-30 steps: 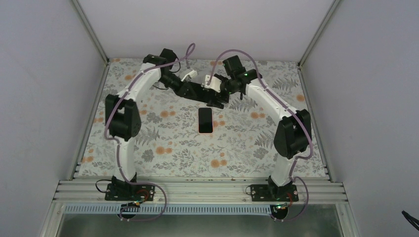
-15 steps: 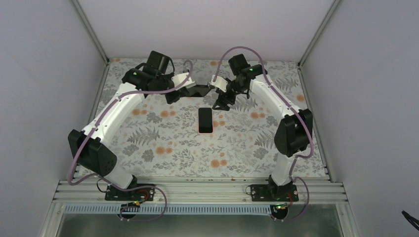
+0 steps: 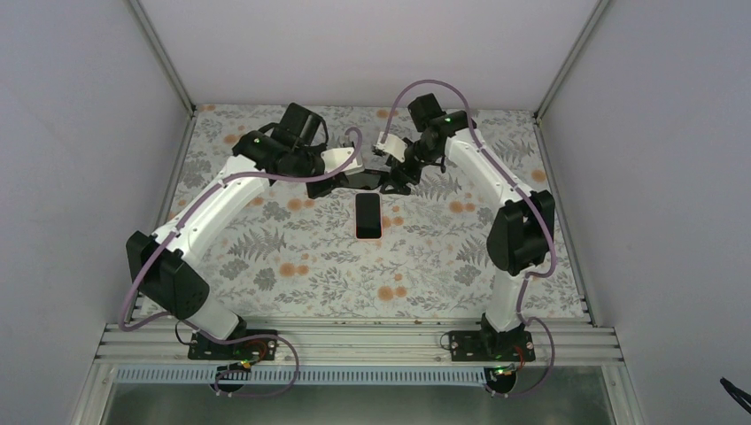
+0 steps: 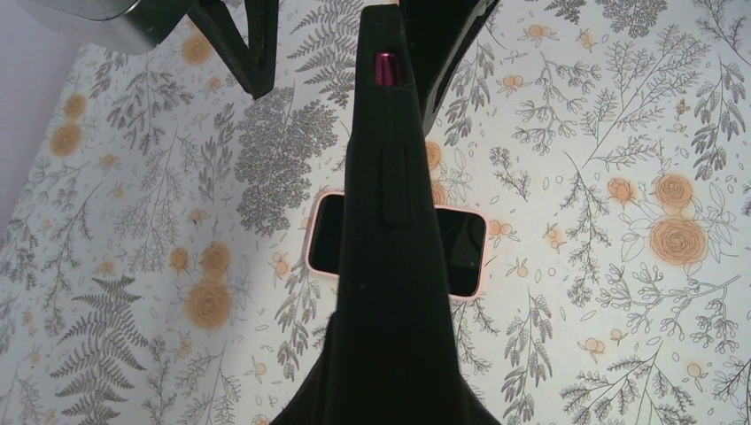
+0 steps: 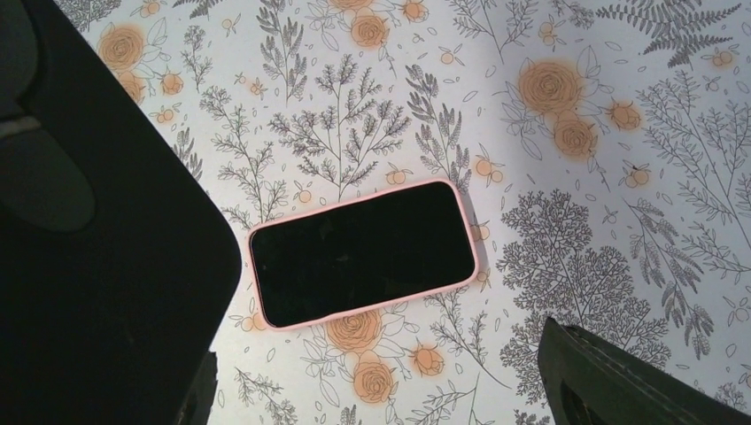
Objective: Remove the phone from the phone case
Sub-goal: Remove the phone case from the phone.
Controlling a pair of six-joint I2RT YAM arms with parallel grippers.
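Three plain grey-lilac wall panels [image 3: 80, 133] box in my workspace. They are joined by aluminium corner posts [image 3: 159, 53], and a ribbed aluminium rail [image 3: 354, 341] crosses the near edge where both arm bases are bolted. I note the table [image 3: 292, 257] carries a matte white cloth printed with grey ferns and orange flowers, lying flat.

Doubtful items:
- **Left wrist camera:** The phone case [image 4: 390, 292] stands edge-on straight ahead of the lens and blocks the middle of the phone [image 4: 460, 252] beneath it.
- **Left gripper [image 3: 347, 181]:** Its fingers are black against the black case, so I cannot trace where one ends and the other begins. It reads as clamped on the case's near end, holding it clear of the cloth.
- **Right gripper [image 3: 396, 178]:** Its fingers are spread wide and show to either side of the case's far end. I cannot tell whether either finger touches it.
- **Right wrist camera:** The case cuts off the whole left side of the picture and covers most of one finger.

I find the phone out of the case, flat and screen up on the cloth. It lies below the gap between the right fingers and just to the base side of both sets of fingertips. Its glass is glossy black, its rim pale pink and its corners rounded. The case is matte black and thin, with a long raised side button [image 4: 395, 181] and a small magenta spot [image 4: 385, 68] near its far end.
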